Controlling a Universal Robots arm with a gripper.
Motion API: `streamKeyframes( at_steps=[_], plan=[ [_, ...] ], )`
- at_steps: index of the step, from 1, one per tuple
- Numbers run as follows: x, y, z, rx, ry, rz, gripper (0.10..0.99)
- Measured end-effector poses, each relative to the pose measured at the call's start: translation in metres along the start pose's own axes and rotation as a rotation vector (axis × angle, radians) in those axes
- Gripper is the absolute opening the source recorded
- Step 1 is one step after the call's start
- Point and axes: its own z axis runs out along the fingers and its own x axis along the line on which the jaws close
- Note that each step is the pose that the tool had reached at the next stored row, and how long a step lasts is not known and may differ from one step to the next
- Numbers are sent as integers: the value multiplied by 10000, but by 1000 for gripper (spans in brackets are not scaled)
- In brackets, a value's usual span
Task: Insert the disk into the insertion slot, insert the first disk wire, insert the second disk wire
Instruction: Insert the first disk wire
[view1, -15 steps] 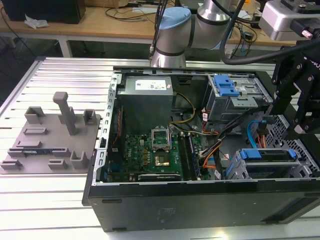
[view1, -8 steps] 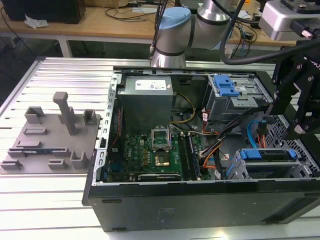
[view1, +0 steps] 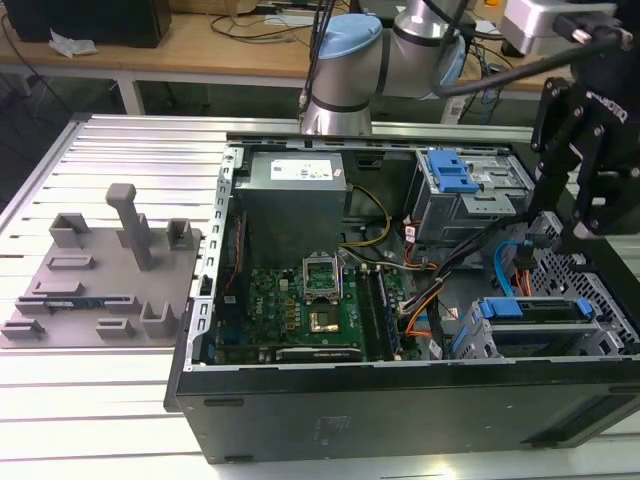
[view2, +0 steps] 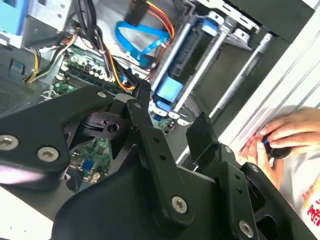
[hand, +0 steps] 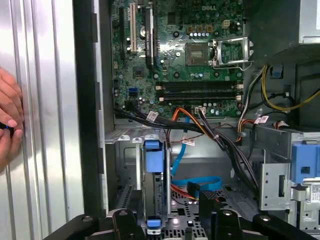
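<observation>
The disk, silver in a bright blue carrier, sits inside the insertion slot, a low grey perforated cage at the case's near right corner in the exterior view. Both wrist views show the blue carrier edge-on in the cage. My black gripper hangs above that cage, open, with nothing between its fingers. In the first wrist view the gripper straddles the disk from above. A flat blue cable and orange wires loop loose beside the disk.
The open computer case lies on a ribbed aluminium table. A taller grey cage with a blue latch stands behind the slot. The green motherboard fills the middle. A person's two hands hold a small black thing beside the case. A grey fixture plate lies at the exterior view's left.
</observation>
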Motion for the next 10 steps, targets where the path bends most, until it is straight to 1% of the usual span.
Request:
streamKeyframes(
  at_steps=[1, 2, 3, 4, 5, 6, 7, 8, 9, 10],
  plan=[
    [-57, 1, -1, -10, 205, -14, 569],
    [-82, 2, -2, -66, 625, -46, 569],
    [-101, 2, -3, -130, 1176, -87, 569],
    [-109, 2, -4, -160, 1488, -110, 569],
    [-122, 2, -4, -187, 1885, -137, 569],
    [-136, 1, -5, -189, 2124, -153, 569],
    [-158, -1, -4, -184, 2312, -165, 569],
    [-199, -5, -3, -180, 2501, -173, 569],
    [-274, -62, 19, -177, 2524, -172, 569],
    [-348, -146, 49, -177, 2567, -175, 569]
  ],
)
